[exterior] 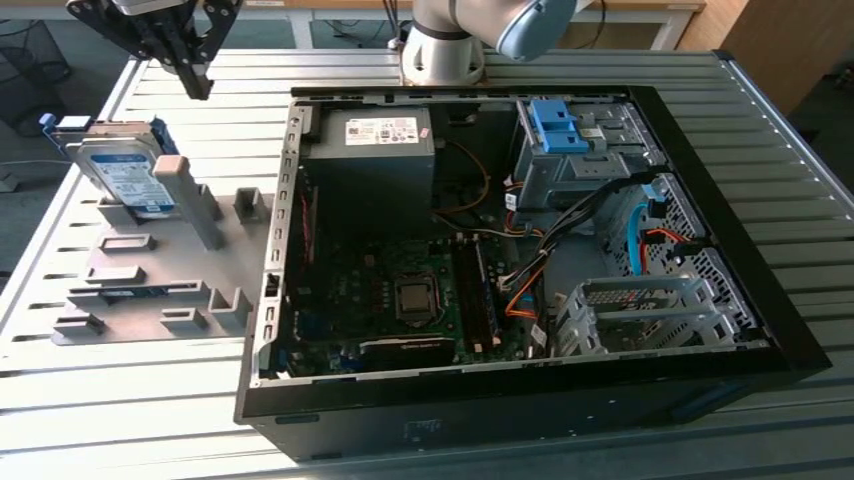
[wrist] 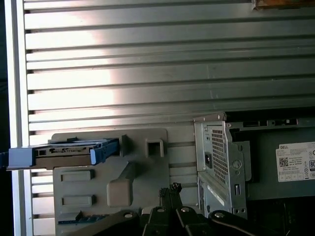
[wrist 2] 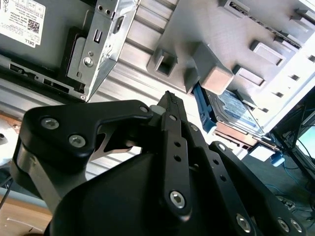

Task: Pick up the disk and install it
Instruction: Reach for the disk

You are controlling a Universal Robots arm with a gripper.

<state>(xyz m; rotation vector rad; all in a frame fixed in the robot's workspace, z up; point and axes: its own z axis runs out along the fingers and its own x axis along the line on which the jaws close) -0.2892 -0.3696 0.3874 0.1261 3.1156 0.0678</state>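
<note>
The disk [exterior: 127, 175], a silver drive with a blue-and-white label in a blue carrier, leans upright in the grey fixture [exterior: 134, 270] at the exterior view's left. My gripper [exterior: 198, 85] hangs in the air above and behind the disk, apart from it, its fingers shut with nothing between them. In the first wrist view the disk [wrist: 64, 152] shows edge-on on the fixture [wrist: 142, 162], off to the side of my gripper [wrist: 169, 189]. The second wrist view has my gripper [wrist 2: 167, 98] in front, with the disk [wrist 2: 234, 110] beyond it, partly hidden behind a fixture post.
An open computer case [exterior: 747, 330] lies on the slatted metal table [exterior: 174, 400], to the right of the fixture in the exterior view. Inside are a dark power supply [exterior: 380, 150], a blue-topped drive bay [exterior: 554, 125], a silver cage [exterior: 641, 310] and loose cables. The arm's base [exterior: 441, 50] stands behind the case.
</note>
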